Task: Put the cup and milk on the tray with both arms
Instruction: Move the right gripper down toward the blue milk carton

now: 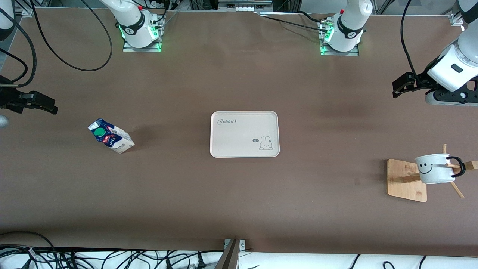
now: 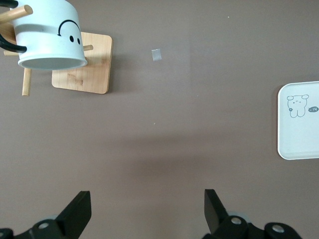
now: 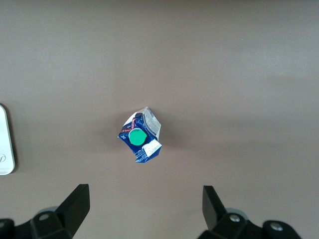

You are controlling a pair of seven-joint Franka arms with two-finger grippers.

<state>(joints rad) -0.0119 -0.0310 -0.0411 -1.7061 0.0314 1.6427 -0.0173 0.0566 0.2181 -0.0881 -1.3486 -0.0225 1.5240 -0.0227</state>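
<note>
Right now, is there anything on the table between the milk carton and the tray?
No. In the front view only bare brown table lies between the milk and the tray.

Tray (image 3: 4, 142): cut off by the right wrist view's edge, only one rounded end showed.
Tray in left wrist view (image 2: 300, 121): also cut by the edge.
Milk (image 1: 111, 136): red print too small to read.
Cup (image 2: 46, 34): handle and top cut off in left wrist view.
</note>
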